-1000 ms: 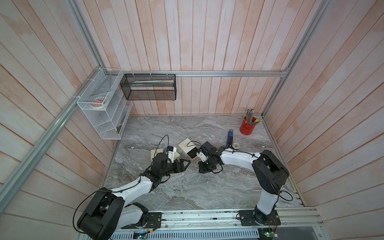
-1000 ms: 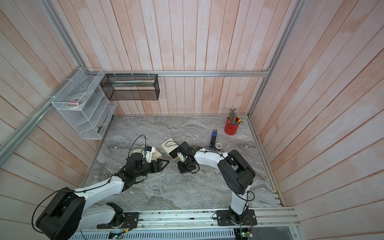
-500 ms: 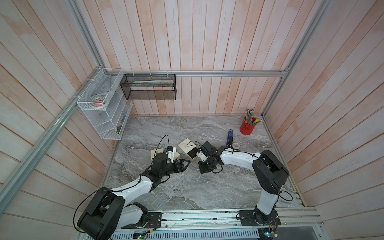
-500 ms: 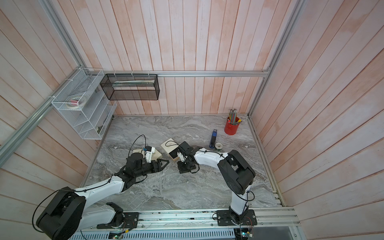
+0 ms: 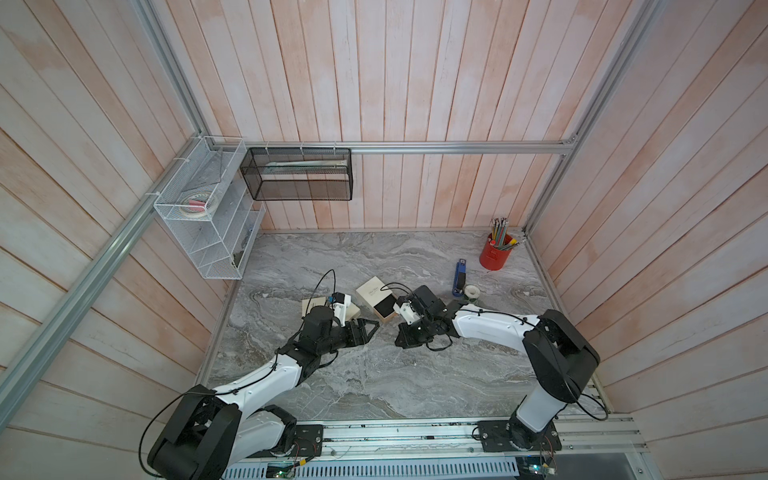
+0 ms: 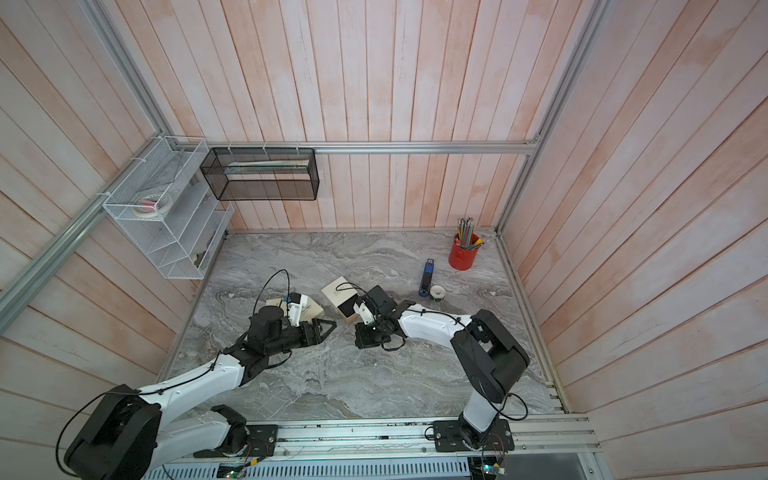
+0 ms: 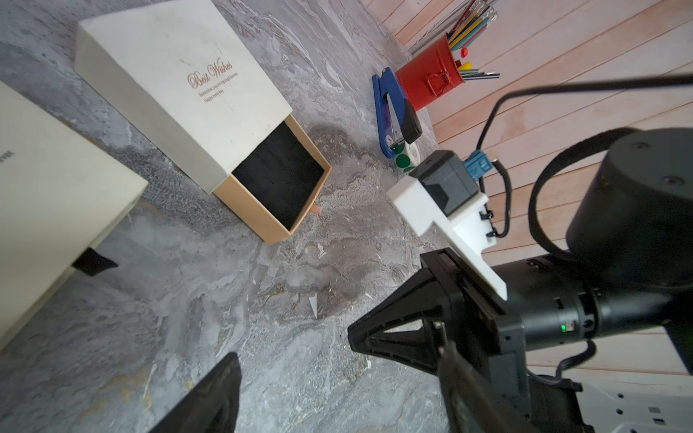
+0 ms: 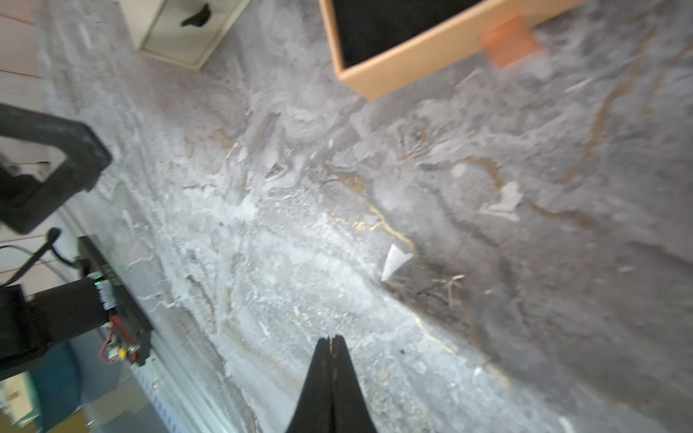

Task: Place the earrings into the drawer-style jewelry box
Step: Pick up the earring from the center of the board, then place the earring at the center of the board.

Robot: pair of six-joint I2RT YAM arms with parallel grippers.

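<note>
Far left on the wall there's a white wire rack [image 5: 199, 232] w/ tape rolls [image 5: 195, 205] on its top shelf. Next to it a black mesh basket [image 5: 299, 183] hangs off the back rail.

Down on the marble-look table [image 5: 374, 374], going left to right:

- A closed cream box [image 7: 56, 180] w/ a black pull tab [image 7: 93, 262], partly hidden under the left wrist in both top views.
- The left gripper [image 5: 371, 328] has its fingers spread apart w/ nothing between them. It points right and sits close to the near end of the drawer.
- The jewelry box [image 7: 180, 86] is cream w/ "Best Wishes" on top. Its tan drawer [image 7: 279, 176] is slid out toward the near right, so the black lining and the orange tab [image 7: 317, 210] show.
- On the bare table between the two grippers, near side of the drawer, is a tiny white triangular bit. I think it's an earring [image 8: 395, 260], but it's too small to be sure. It's outside the drawer and apart from both grippers.
- The right gripper [image 8: 330, 342] tilts down over bare marble just right of the drawer. Its fingers are pinched fully together, and I can't see anything caught in them.
- Further right and farther back are a blue stapler [image 5: 459, 277], a small white roll [image 5: 471, 291] just beside it, and a red pencil cup [image 5: 494, 255] in the far right corner.
</note>
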